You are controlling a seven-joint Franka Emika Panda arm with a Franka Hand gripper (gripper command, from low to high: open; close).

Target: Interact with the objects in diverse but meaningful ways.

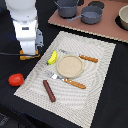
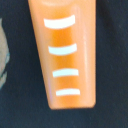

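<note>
Orange-brown plastic filled the wrist view: the scored toy bread loaf (image 2: 64,52), four pale slashes across its glossy top, lay on dark tabletop directly under the camera. The white gripper (image 1: 29,51) hung low over the loaf (image 1: 30,56), only an orange sliver showing beneath it in the exterior view, off the woven placemat (image 1: 95,85) toward that view's left; whether the jaws were spread or closed on it, I could not tell. A good grasp would likely mean pinching across the narrow width, centred. Outward lay the curved yellow banana (image 1: 52,57), the tan round plate (image 1: 69,66), the round red tomato (image 1: 16,79) and the dark brown sausage (image 1: 49,90).
</note>
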